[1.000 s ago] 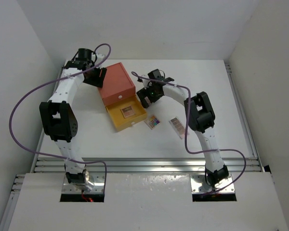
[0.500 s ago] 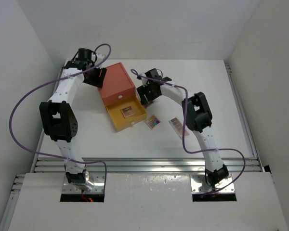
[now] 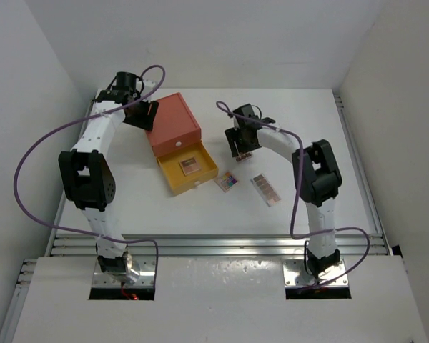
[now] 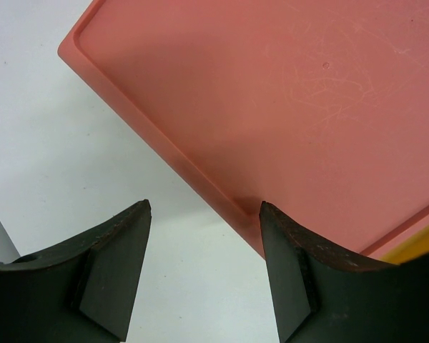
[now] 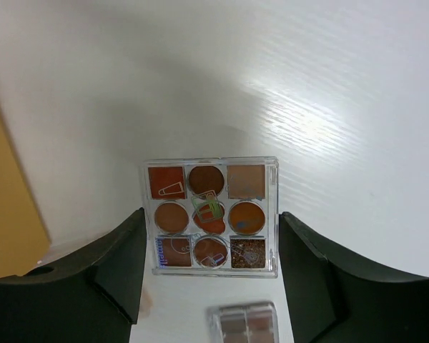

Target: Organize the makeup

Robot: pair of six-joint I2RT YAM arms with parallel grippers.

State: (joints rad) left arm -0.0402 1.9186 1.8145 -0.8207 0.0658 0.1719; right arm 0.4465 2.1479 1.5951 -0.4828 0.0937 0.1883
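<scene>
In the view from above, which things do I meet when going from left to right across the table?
The left end effector → orange-red rectangular plastic box → small square colourful eyeshadow palette → right end effector gripping a square brown-pan palette → long rectangular brown palette.

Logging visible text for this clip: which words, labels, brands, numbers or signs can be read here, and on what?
No text here can be read.
brown palette: the lid carries thin outline drawings and a small bluish label in one corner, too small to read.
orange box: plain top, no text.
</scene>
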